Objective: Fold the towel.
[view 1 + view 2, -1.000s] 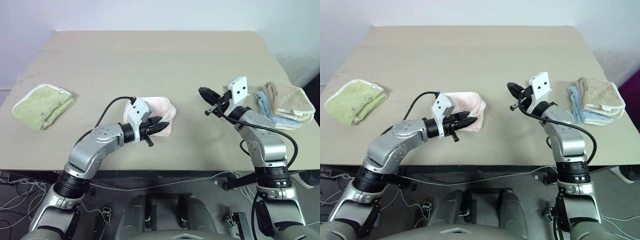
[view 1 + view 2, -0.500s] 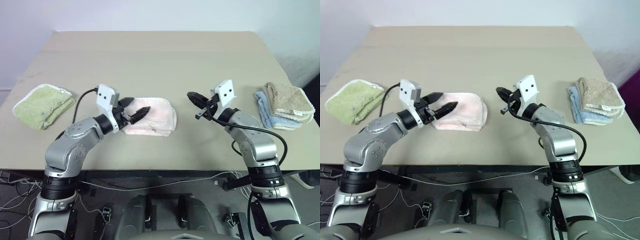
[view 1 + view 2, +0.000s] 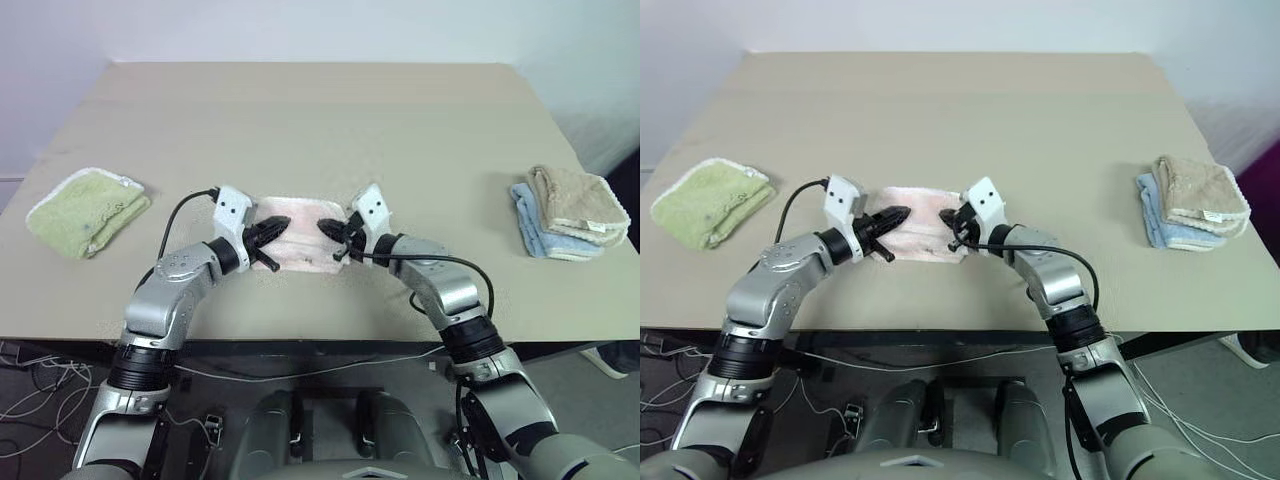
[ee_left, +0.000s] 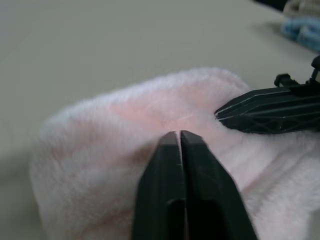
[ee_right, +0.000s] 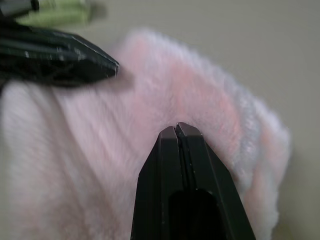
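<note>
The towel [image 3: 300, 214] is a pale pink, folded bundle lying near the table's front middle. My left gripper [image 3: 279, 226] is shut, and its tips rest on the towel's left end. From the other side my right gripper [image 3: 326, 227] comes in, also shut, with its tips on the towel's right end. The two sets of tips point at each other a short gap apart over the pink terry. In the left wrist view the shut fingers [image 4: 179, 150] lie against the towel [image 4: 120, 115], with no cloth pinched between them. The right wrist view shows the same for its own fingers [image 5: 178, 150].
A light green folded towel [image 3: 88, 212] lies at the left of the table. At the right, a beige folded towel [image 3: 578, 203] sits on a light blue one [image 3: 533, 232]. The table's front edge [image 3: 320, 336] runs just below the grippers.
The left gripper opened, swung left over the towel, then closed at its left end. The right gripper moved left and down from mid-air onto the towel's right end.
</note>
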Tool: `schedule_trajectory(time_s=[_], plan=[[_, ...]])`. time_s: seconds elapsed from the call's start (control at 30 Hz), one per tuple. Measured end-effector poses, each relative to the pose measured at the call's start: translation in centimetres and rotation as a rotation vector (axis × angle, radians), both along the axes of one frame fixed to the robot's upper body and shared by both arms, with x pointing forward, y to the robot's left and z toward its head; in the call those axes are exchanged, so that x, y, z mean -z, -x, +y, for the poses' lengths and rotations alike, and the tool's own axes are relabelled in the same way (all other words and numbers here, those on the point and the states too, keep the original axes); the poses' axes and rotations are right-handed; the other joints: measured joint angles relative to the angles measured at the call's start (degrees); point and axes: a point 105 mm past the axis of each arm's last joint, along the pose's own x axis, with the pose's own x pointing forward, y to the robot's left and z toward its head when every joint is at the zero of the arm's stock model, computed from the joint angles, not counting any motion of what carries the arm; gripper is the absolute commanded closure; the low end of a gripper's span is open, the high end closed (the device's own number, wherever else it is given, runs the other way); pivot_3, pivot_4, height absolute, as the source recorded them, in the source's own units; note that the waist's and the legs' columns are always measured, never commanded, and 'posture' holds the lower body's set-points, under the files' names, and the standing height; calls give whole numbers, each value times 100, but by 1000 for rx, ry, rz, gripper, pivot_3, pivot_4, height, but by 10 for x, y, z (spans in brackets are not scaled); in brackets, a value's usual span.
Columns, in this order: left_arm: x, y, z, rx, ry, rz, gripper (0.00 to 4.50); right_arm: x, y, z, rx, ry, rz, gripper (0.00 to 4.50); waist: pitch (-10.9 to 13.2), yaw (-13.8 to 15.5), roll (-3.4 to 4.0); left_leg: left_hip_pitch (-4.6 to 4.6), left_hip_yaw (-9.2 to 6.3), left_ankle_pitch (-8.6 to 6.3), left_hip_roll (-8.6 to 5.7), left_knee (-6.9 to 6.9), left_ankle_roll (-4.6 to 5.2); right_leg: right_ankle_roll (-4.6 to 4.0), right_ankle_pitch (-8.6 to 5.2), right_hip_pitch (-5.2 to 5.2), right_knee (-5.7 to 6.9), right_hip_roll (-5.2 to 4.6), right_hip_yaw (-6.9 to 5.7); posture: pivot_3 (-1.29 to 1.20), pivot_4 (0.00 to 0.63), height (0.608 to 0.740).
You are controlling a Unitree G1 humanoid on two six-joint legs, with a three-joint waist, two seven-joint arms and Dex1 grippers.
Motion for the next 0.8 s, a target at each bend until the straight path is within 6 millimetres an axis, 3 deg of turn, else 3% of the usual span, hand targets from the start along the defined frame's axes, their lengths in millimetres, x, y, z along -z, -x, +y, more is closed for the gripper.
schedule_trajectory(time_s=[0.1, 0.23, 0.37, 0.47, 0.6, 0.7, 0.8], plan=[[18, -1, 1, 3, -72, 30, 4476, 7, -2, 0, 2, 28, -16, 4500, -2, -22, 0, 3, -1, 0, 1, 0, 0, 0, 0, 2, 2, 0, 0, 0, 150, 740], [23, 0, 2, 23, -136, -11, 4476, 10, -2, 1, -2, 48, -39, 4500, -7, -64, 2, 31, -2, -1, 1, -3, -1, 0, 0, 30, 0, -2, 0, 0, 150, 740], [22, 1, 4, 8, -37, 4, 4476, 10, 3, -1, -4, 20, -40, 4500, -8, -82, 1, 42, -5, -2, 2, -5, -1, -1, -1, 38, 1, -5, 1, 0, 150, 740], [4, -1, 16, -55, 217, 44, 4476, 0, 10, -6, -19, -26, -65, 4500, -5, -87, -2, 37, -8, -2, 3, -4, -1, 0, 0, 34, 1, -7, 1, 0, 150, 740], [-37, -5, 51, -156, 449, 30, 4476, -28, 14, -22, -10, -65, -141, 4500, -4, -96, -2, 37, -11, -2, 2, -4, -1, 0, 0, 34, 5, -6, 0, 0, 150, 740], [-45, -4, 83, -249, 527, 94, 3890, -49, 16, -39, 10, -73, -204, 4500, -4, -95, -3, 38, -10, -2, 1, -4, 0, 1, 0, 36, 5, -6, 0, 0, 150, 740], [-31, 0, 100, -303, 575, 224, 2952, -54, 17, -52, 37, -62, -220, 4500, -4, -80, -3, 39, -11, -2, -2, -3, 0, 1, 0, 38, 6, -5, -2, 0, 150, 740]])
